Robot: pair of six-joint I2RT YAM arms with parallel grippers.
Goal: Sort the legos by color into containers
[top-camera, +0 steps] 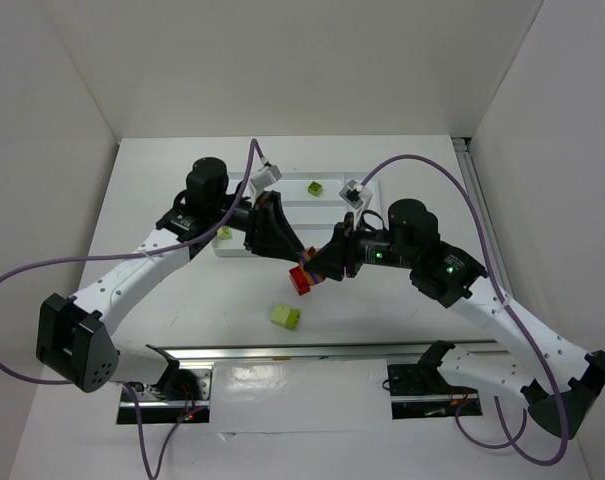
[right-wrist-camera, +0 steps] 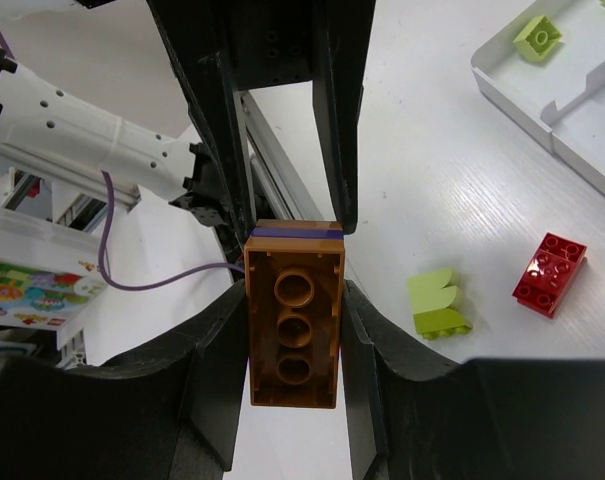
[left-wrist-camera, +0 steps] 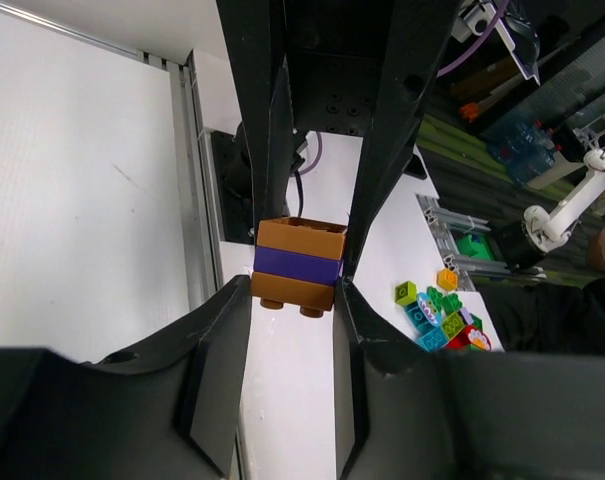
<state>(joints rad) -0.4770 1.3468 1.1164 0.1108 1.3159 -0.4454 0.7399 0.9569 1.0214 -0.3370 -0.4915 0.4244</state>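
Though tools [left-wrist-camera: 295, 288] [right-wrist-camera: 294, 292] clamp it, brick [right-wrist-camera: 293, 330] barely shows overhead.

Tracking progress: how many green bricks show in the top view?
3 green bricks: one in a far compartment of the tray, one at the tray's left end, one loose on the table. Part of the tray is hidden, so there may be more.

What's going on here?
Both arms hold one brown-and-purple stack off the table. The left end effector and right end effector are each shut on it from opposite ends, probably to pull it apart. A red brick and a yellow-green brick lie loose on the table. A lime brick already sits in the tray.
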